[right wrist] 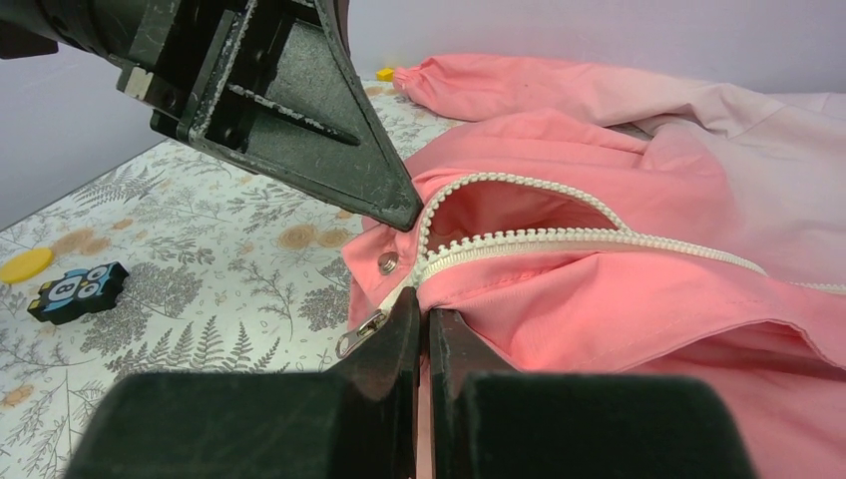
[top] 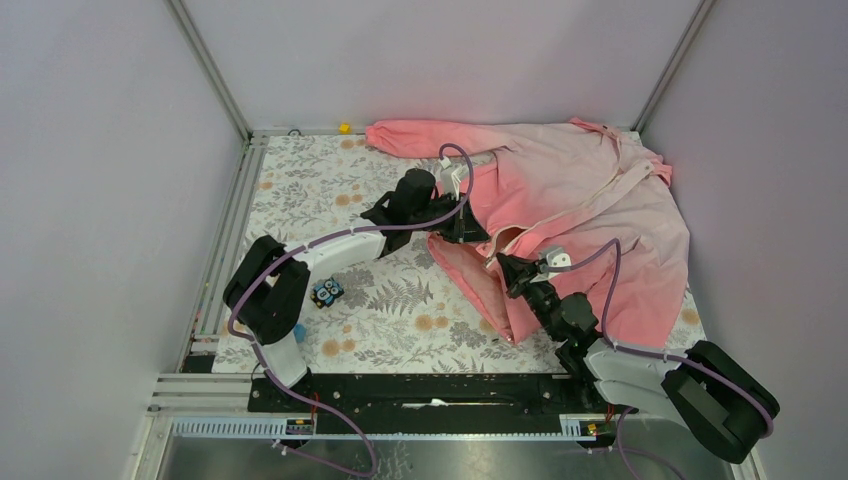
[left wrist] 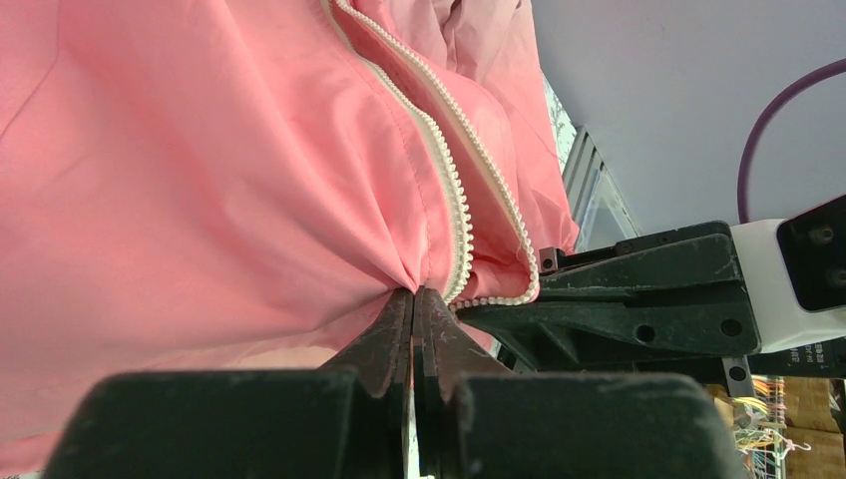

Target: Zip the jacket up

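Both halves of the white zipper gape at its foot on the jacket sprawled over the floral desk, so the left tool is clamped on fabric beside one tooth row and the right tool on the hem by the slider, seemingly to align them.

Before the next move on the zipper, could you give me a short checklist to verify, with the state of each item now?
1. The left gripper is shut on the jacket beside the zipper teeth: ok.
2. The right gripper is shut on the jacket at the zipper's end: ok.
3. The zipper pull is held: not ok, it hangs free beside the right gripper.
4. The zipper teeth lie together: not ok, the two rows bow apart.
5. Both rows engaged at the end: cannot tell.
6. The toy block lies apart from the jacket: ok.
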